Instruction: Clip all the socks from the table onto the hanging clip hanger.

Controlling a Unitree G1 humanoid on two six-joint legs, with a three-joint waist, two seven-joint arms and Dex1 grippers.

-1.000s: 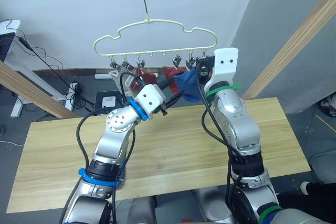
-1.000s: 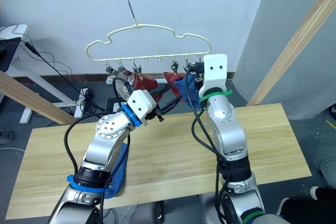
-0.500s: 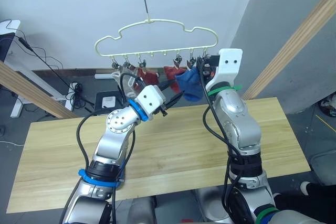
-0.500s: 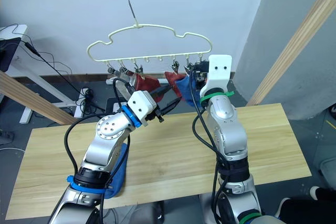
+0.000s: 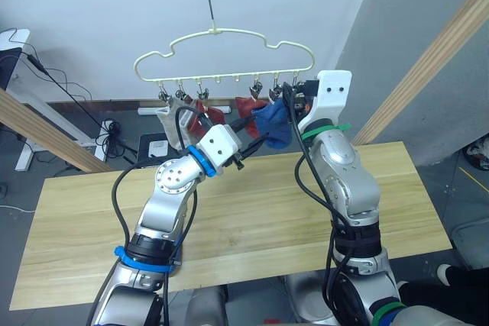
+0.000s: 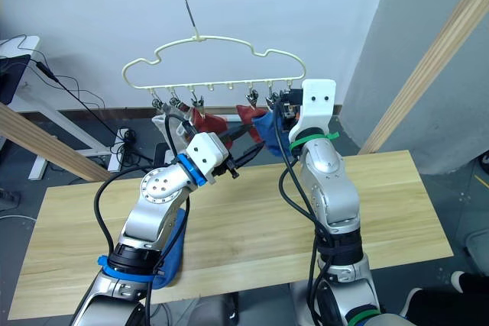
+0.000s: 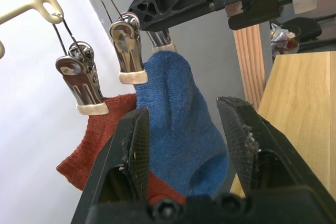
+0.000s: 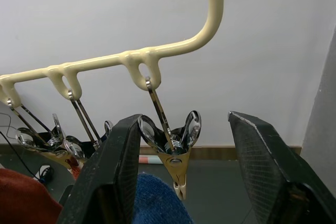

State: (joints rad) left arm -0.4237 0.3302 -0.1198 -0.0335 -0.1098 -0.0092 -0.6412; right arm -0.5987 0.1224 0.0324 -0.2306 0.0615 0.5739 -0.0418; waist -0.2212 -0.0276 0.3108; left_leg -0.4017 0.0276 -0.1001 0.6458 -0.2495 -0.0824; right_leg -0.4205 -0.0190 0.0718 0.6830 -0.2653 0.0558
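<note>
Hanger's blue sock point(image 7: 181, 124) apparently between left tool point(image 7: 191, 135).

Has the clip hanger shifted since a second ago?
Yes, slightly. The clip hanger has swung toward the robot's left against the wall behind it.

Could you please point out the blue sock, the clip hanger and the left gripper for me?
blue sock point(image 7: 178, 124): left wrist view, middle of its fabric.
clip hanger point(image 5: 229, 32): left eye view, top of its wavy yellow wire.
left gripper point(image 7: 184, 129): left wrist view, midway between its open fingertips.
</note>
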